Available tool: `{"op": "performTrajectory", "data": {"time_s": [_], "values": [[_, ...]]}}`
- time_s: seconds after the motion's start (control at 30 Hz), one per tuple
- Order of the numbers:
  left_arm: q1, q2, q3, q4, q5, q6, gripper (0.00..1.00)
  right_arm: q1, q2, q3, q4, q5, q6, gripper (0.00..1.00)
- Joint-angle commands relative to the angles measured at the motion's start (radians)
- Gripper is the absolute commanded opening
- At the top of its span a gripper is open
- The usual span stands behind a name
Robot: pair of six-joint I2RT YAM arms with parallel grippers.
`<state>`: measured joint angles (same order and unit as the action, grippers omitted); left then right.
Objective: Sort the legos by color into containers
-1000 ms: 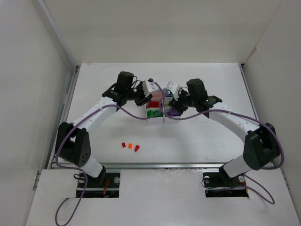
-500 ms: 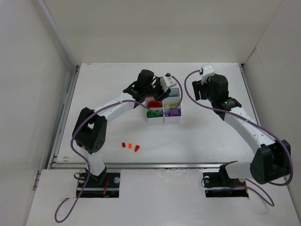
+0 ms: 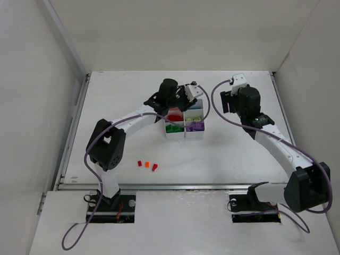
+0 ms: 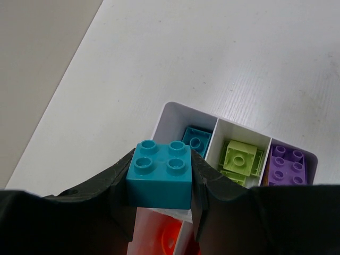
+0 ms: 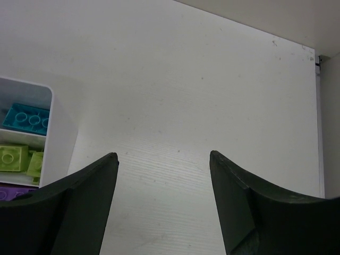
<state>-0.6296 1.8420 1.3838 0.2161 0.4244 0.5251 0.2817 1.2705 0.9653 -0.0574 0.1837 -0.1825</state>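
Note:
My left gripper (image 4: pixel 161 183) is shut on a cyan two-by-two lego (image 4: pixel 162 171) and hangs over the back-right part of the white containers tray (image 3: pixel 184 136), where the top view shows it (image 3: pixel 187 99). Below it the compartments hold a cyan brick (image 4: pixel 195 139), yellow-green bricks (image 4: pixel 240 159), purple bricks (image 4: pixel 287 166) and red ones (image 3: pixel 173 117); green ones (image 3: pixel 173 128) lie at the front left. My right gripper (image 5: pixel 163 159) stands open and empty over bare table, right of the tray (image 5: pixel 59 139). Two red legos (image 3: pixel 139 163) and an orange one (image 3: pixel 146 164) lie loose near the front.
White walls close in the table on the left, back and right. The table's back edge and right corner seam (image 5: pixel 317 59) show in the right wrist view. Purple cables (image 3: pixel 215 98) loop off both arms near the tray.
The left gripper has carried the cyan lego rightward over the tray's back. The right arm has pulled away from the tray to the right, and its jaws have opened wider.

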Motion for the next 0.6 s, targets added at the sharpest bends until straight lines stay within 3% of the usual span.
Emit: {"op": "performTrajectory", "data": {"time_s": [0.0, 0.13, 0.17, 0.2, 0.27, 0.57], "values": [[-0.01, 0.006, -0.017, 0.083, -0.01, 0.058, 0.0, -0.006, -0.013, 0.0, 0.064, -0.009, -0.001, 0.75], [-0.01, 0.006, -0.038, 0.083, -0.045, 0.067, 0.08, -0.006, -0.043, -0.011, 0.064, -0.009, -0.02, 0.75], [-0.01, 0.006, -0.048, 0.083, -0.045, 0.078, 0.12, -0.006, -0.043, -0.02, 0.064, -0.009, -0.02, 0.75], [-0.01, 0.006, -0.048, 0.083, -0.045, 0.078, 0.26, -0.006, -0.043, -0.02, 0.064, -0.009, -0.02, 0.75], [-0.01, 0.006, -0.057, 0.083, -0.045, 0.078, 0.38, -0.006, -0.043, -0.02, 0.064, -0.009, -0.02, 0.75], [-0.019, 0.006, -0.048, 0.12, -0.065, 0.023, 0.66, -0.006, -0.072, -0.03, 0.064, -0.059, -0.031, 0.75]]}}
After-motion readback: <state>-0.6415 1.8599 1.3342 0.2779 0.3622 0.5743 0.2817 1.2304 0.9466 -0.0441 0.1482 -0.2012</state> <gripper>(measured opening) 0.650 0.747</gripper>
